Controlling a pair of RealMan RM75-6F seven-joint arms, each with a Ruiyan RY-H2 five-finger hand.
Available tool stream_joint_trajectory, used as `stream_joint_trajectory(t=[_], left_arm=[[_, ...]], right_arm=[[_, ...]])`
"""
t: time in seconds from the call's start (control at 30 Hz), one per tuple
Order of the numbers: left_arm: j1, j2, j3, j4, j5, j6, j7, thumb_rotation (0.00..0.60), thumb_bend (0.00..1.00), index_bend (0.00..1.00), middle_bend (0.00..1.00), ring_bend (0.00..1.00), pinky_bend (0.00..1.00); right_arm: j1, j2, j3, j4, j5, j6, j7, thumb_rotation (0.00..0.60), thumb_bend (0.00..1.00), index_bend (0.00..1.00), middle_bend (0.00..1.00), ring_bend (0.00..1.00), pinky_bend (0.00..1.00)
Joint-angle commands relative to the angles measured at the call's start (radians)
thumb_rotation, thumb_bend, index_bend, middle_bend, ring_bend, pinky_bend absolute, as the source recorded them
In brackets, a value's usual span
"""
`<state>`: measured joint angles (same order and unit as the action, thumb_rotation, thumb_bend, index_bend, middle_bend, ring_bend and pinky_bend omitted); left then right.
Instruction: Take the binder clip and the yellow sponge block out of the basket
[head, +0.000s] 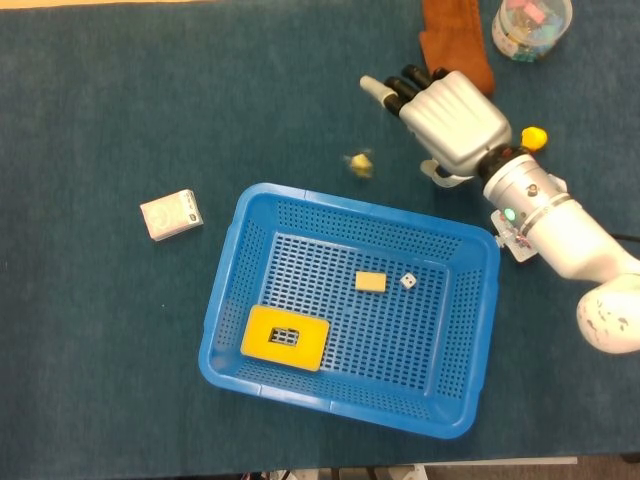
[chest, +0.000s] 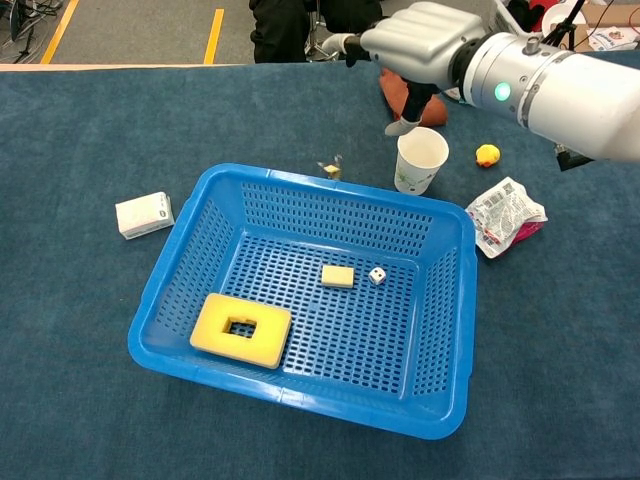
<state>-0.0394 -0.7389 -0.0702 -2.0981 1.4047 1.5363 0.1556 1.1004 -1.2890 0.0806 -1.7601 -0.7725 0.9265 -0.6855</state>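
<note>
Lying on the blue cloth just beyond the far rim of the blue basket (head: 218, 300), the small yellow binder clip (head: 358, 164) is already out, a little blurred in both views, so whether it has settled I cannot tell. Beyond the basket's far right corner, the right hand (head: 448, 118) hovers with its fingers (head: 385, 92) stretched out and apart, holding nothing, which fits a release just made. Inside the basket the yellow sponge block (head: 285, 338), a flat piece with a rectangular hole, lies near the front left corner; a small tan block (head: 370, 283) and a white die (head: 407, 282) sit near the middle. By my reading the sponge is the remaining half of the job. No left hand shows in either view.
</note>
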Motion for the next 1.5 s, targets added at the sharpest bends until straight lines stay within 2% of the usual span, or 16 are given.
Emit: stream_joint_trajectory(t=[0.03,0.17,0.23,0.37,0.5,0.63,0.83,1.03,1.13,1.33,1.5], left_arm=[[0.003,0.001,0.003,-0.004,0.001,0.003,0.005,0.600,0.17,0.28,0.20,0.13,0.12],[0.007,0.001,0.004,-0.008,-0.003,0.009,0.012,0.600,0.17,0.28,0.20,0.13,0.12],[0.010,0.001,0.005,-0.011,-0.004,0.014,0.014,0.600,0.17,0.28,0.20,0.13,0.12],[0.012,0.000,0.004,-0.012,-0.006,0.019,0.018,0.600,0.17,0.28,0.20,0.13,0.12],[0.007,-0.007,0.004,-0.017,-0.003,0.015,0.026,0.600,0.17,0.28,0.20,0.13,0.12],[0.007,-0.011,0.005,-0.021,0.003,0.017,0.035,0.600,0.17,0.28,0.20,0.13,0.12],[0.014,-0.015,0.010,-0.025,0.009,0.025,0.040,0.600,0.17,0.28,0.20,0.13,0.12],[0.021,-0.018,0.015,-0.027,0.012,0.033,0.045,0.600,0.17,0.28,0.20,0.13,0.12],[0.025,-0.018,0.017,-0.029,0.014,0.037,0.046,0.600,0.17,0.28,0.20,0.13,0.12],[0.033,-0.016,0.020,-0.028,0.013,0.045,0.043,0.600,0.17,0.28,0.20,0.13,0.12],[0.033,-0.016,0.019,-0.025,0.009,0.044,0.039,0.600,0.17,0.28,0.20,0.13,0.12]], right_arm=[[-0.005,0.017,0.003,-0.020,-0.014,0.001,0.009,0.600,0.08,0.00,0.18,0.13,0.33],[-0.029,0.070,0.007,-0.086,-0.068,0.015,0.042,0.600,0.08,0.00,0.19,0.13,0.33],[-0.049,0.110,0.004,-0.133,-0.117,0.022,0.067,0.600,0.08,0.03,0.22,0.14,0.34],[-0.084,0.180,-0.005,-0.209,-0.217,0.019,0.118,0.600,0.08,0.20,0.29,0.19,0.37],[-0.111,0.217,-0.023,-0.269,-0.361,0.006,0.160,0.600,0.09,0.40,0.37,0.27,0.42],[-0.120,0.220,-0.036,-0.294,-0.450,-0.031,0.204,0.600,0.11,0.47,0.41,0.30,0.45],[-0.105,0.173,-0.049,-0.292,-0.471,-0.114,0.230,0.600,0.11,0.47,0.41,0.31,0.48],[-0.075,0.091,-0.053,-0.265,-0.424,-0.178,0.210,0.600,0.11,0.47,0.41,0.31,0.51],[-0.055,0.045,-0.053,-0.242,-0.380,-0.200,0.190,0.600,0.12,0.40,0.38,0.31,0.52],[0.003,-0.019,-0.074,-0.198,-0.245,-0.240,0.115,0.600,0.14,0.21,0.31,0.26,0.52],[0.046,-0.051,-0.092,-0.185,-0.134,-0.242,0.078,0.600,0.15,0.13,0.27,0.23,0.52]])
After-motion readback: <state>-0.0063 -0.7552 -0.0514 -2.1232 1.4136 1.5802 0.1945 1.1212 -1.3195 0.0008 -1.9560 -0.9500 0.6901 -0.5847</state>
